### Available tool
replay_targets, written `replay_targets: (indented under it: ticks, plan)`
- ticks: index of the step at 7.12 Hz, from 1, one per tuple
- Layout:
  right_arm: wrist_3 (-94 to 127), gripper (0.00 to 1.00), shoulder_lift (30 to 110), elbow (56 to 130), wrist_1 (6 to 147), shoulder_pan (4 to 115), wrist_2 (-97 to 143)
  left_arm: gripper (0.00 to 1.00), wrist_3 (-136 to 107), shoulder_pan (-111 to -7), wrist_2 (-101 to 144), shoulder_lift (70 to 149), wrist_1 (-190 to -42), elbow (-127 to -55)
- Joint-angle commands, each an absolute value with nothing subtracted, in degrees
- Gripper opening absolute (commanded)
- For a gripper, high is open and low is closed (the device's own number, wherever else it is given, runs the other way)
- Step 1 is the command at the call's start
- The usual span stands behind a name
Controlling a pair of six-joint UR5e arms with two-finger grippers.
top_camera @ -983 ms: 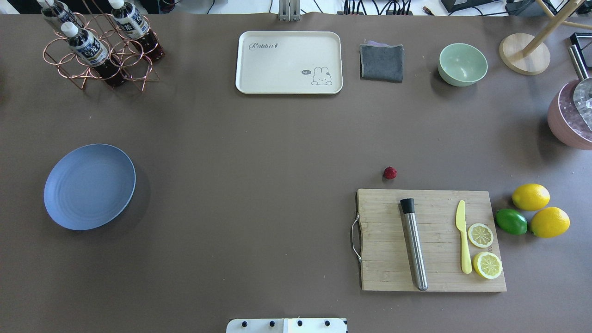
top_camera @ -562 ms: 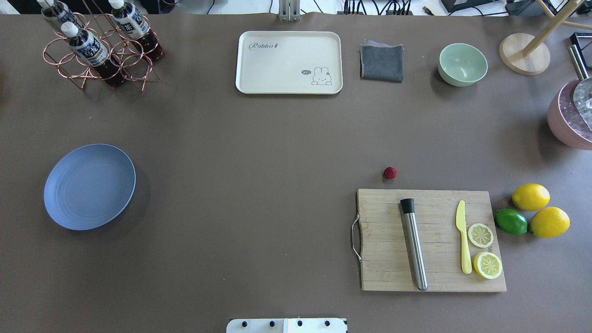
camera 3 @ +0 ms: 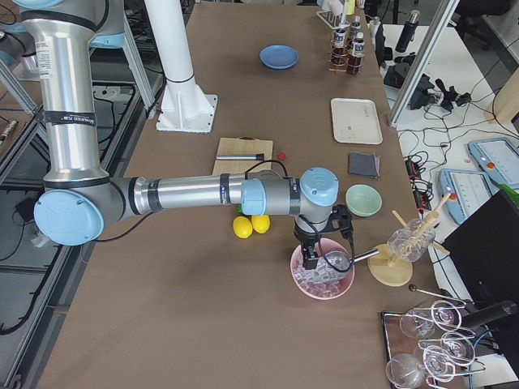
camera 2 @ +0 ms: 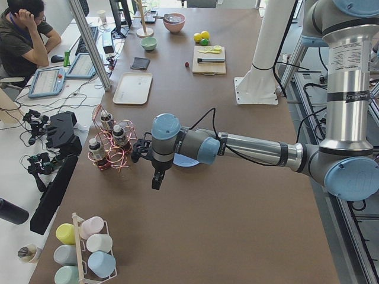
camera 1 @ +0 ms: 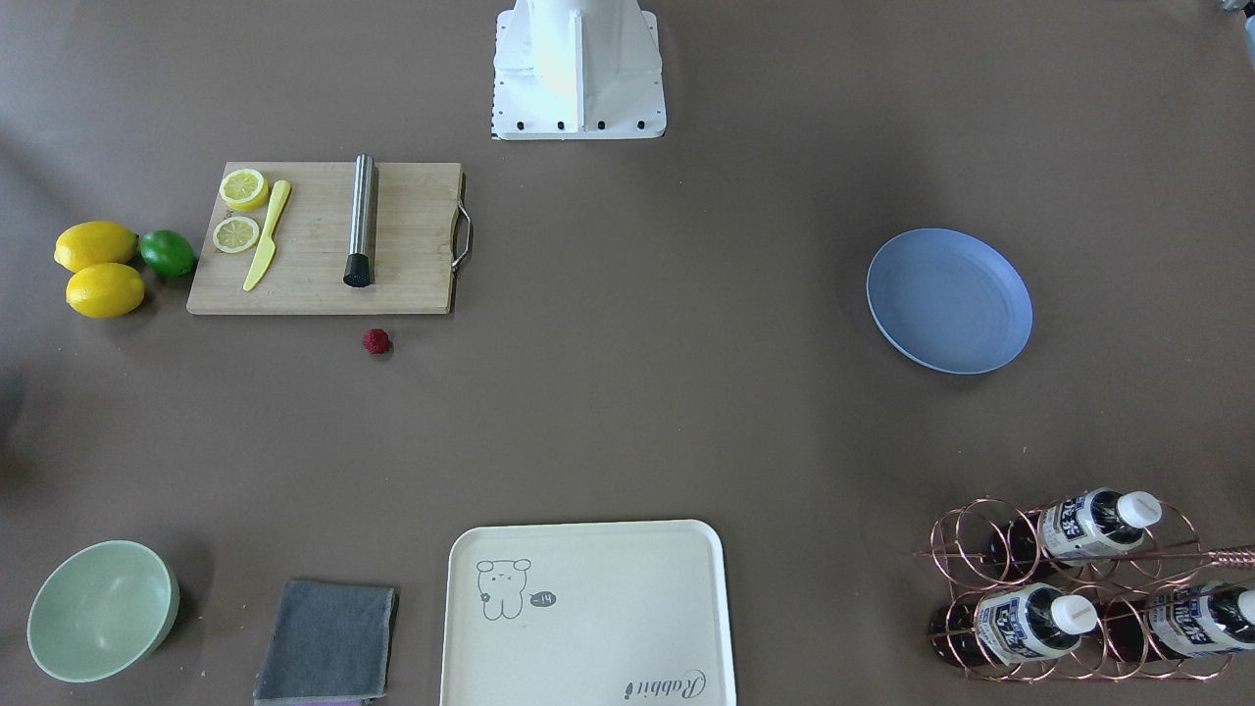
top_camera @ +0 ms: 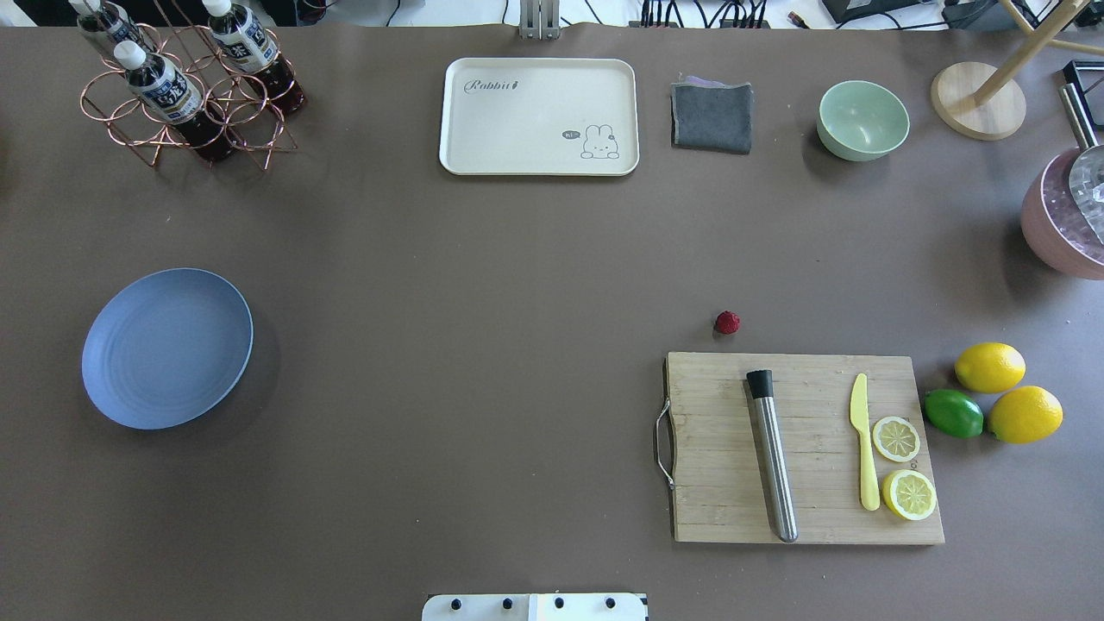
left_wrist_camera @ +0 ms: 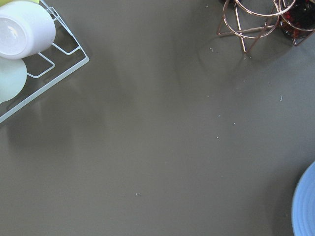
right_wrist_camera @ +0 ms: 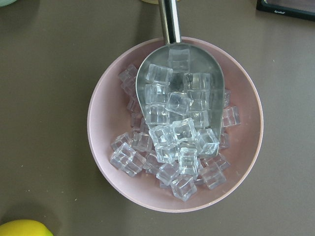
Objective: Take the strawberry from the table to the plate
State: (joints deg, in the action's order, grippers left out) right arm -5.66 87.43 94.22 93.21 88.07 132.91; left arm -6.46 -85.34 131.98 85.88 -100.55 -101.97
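The strawberry [top_camera: 727, 323] [camera 1: 376, 341] is a tiny dark red berry lying on the brown table [top_camera: 483, 285], just beyond the far edge of the cutting board. Far to its left sits the light-blue plate [top_camera: 166, 347] [camera 1: 949, 300], with nothing on it. Neither arm reaches into the overhead or front views. In the exterior left view my left gripper [camera 2: 155, 180] hangs over the table's left end near the plate; the blue rim [left_wrist_camera: 305, 206] shows in its wrist view. My right gripper [camera 3: 310, 259] hovers over a pink bowl of ice. I cannot tell either gripper's state.
A wooden cutting board [top_camera: 802, 448] carries a steel muddler, a yellow knife and lemon slices. Two lemons and a lime [top_camera: 953, 413] lie right of it. A cream tray [top_camera: 539, 116], grey cloth, green bowl [top_camera: 862, 120] and bottle rack [top_camera: 185, 86] line the far edge. The pink ice bowl [right_wrist_camera: 174, 123] holds a scoop.
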Motion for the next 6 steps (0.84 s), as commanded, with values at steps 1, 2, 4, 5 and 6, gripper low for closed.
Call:
replay_targets:
  ticks: [1, 2, 4, 5, 6]
  plan:
    - [-5.7, 1.00, 87.7, 94.2, 92.9, 88.1, 133.0, 0.97, -6.4, -85.3, 132.4, 85.2, -101.0, -102.1]
    - [-5.7, 1.00, 87.8, 94.3, 92.9, 88.1, 133.0, 0.97, -6.4, -85.3, 132.4, 84.9, -101.2, -102.4]
    - [-5.8, 1.00, 88.0, 94.2, 92.9, 88.1, 133.0, 0.97, -6.5, -85.3, 132.4, 84.9, -101.2, -102.3]
    - [-5.9, 1.00, 88.3, 94.2, 92.9, 88.1, 132.9, 0.97, -6.5, -85.3, 132.4, 84.9, -101.3, -102.3]
    - [-5.9, 1.00, 88.3, 94.2, 92.8, 88.1, 132.9, 0.97, -6.5, -85.3, 132.4, 84.9, -101.3, -102.2]
